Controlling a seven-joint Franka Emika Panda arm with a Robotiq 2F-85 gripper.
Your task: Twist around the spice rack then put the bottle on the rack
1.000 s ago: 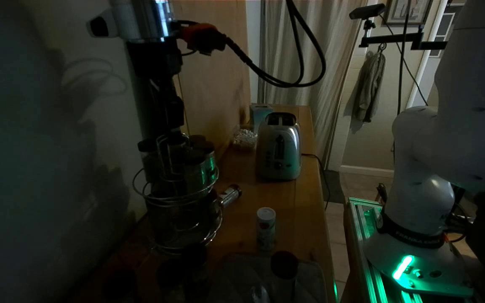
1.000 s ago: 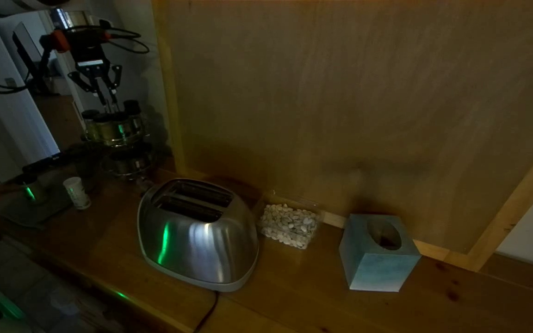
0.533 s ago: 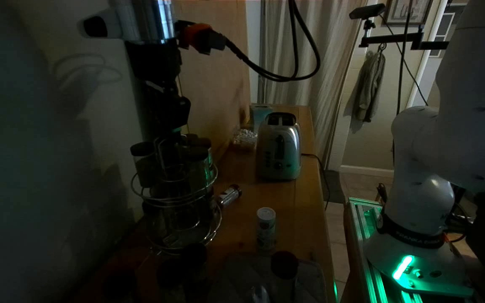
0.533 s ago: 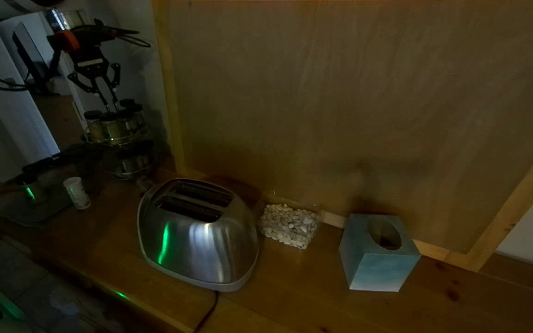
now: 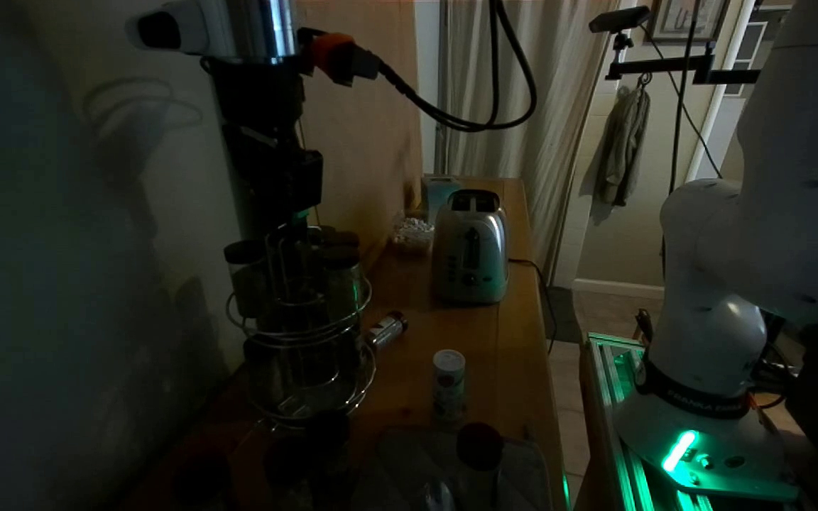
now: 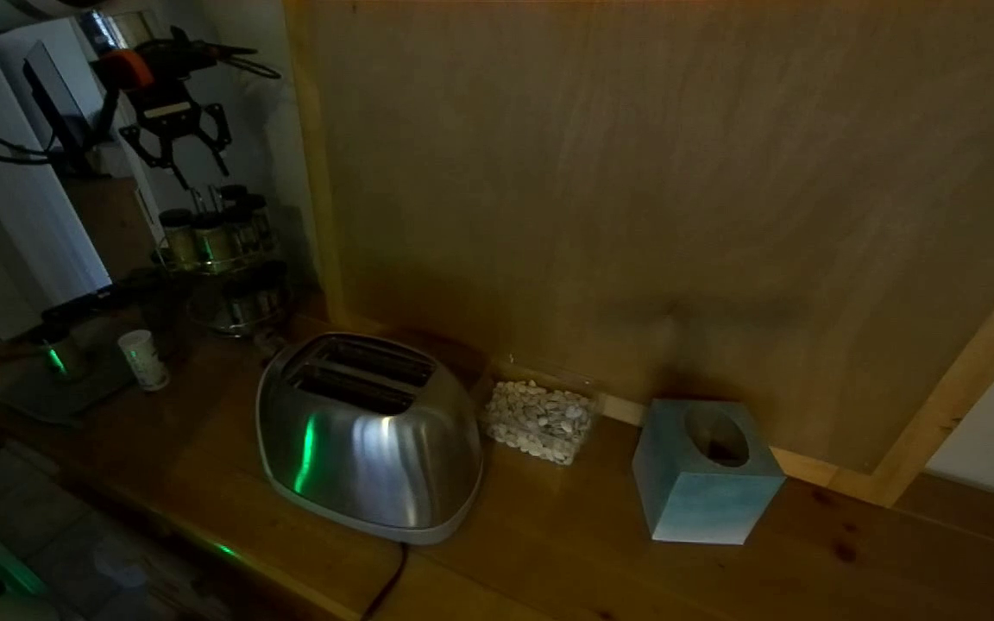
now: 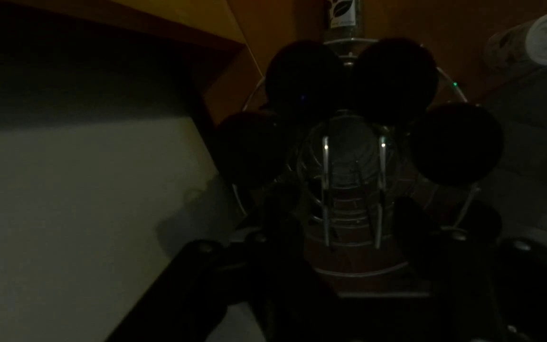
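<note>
The spice rack [image 5: 309, 331] is a round two-tier wire stand with dark-capped jars, near the wall; it also shows in an exterior view [image 6: 223, 266]. In the wrist view its two upright handle wires [image 7: 325, 190] stand between my fingers. My gripper [image 6: 204, 177] is open just above the rack's top, with one finger on each side of the handle, and holds nothing; it also shows dark in the wrist view [image 7: 341, 206]. The white-capped bottle [image 5: 449, 387] stands upright on the counter beside the rack, also in an exterior view [image 6: 144, 360] and the wrist view [image 7: 534, 40].
A spice jar [image 5: 388, 330] lies on its side by the rack's base. A dark-capped jar [image 5: 480, 448] stands on a grey mat [image 6: 40, 392]. The toaster [image 6: 368, 448], a box of pebbles [image 6: 540, 421] and a tissue box [image 6: 708, 483] stand further along the counter.
The gripper was closed at the rack's handle and has opened, with its fingers spread and slightly higher. The wrist has turned, and the rack's jars have shifted round.
</note>
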